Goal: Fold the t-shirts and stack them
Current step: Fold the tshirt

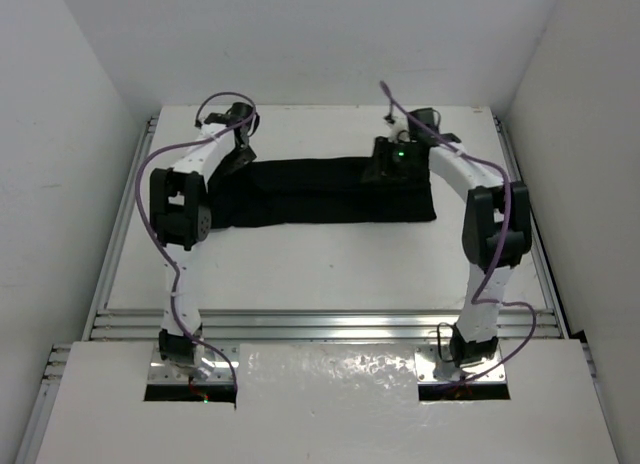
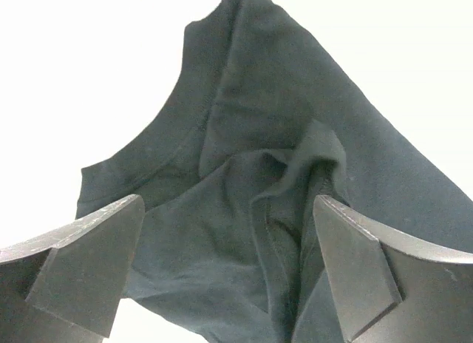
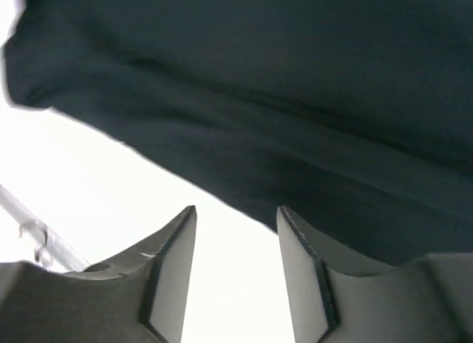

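Note:
One black t-shirt (image 1: 330,192) lies folded into a long band across the far half of the white table (image 1: 320,264). My left gripper (image 1: 236,156) is open over its rumpled left end; the wrist view shows bunched fabric (image 2: 273,202) between the wide-apart fingers (image 2: 355,262), not gripped. My right gripper (image 1: 386,166) is open at the shirt's far edge, right of centre. In the right wrist view the shirt's edge (image 3: 295,136) lies just beyond the fingertips (image 3: 295,232), with bare table between the fingers.
White walls enclose the table at the back and both sides. A metal rail (image 1: 320,326) runs along the near edge in front of the arm bases. Purple cables (image 1: 160,184) hang along both arms.

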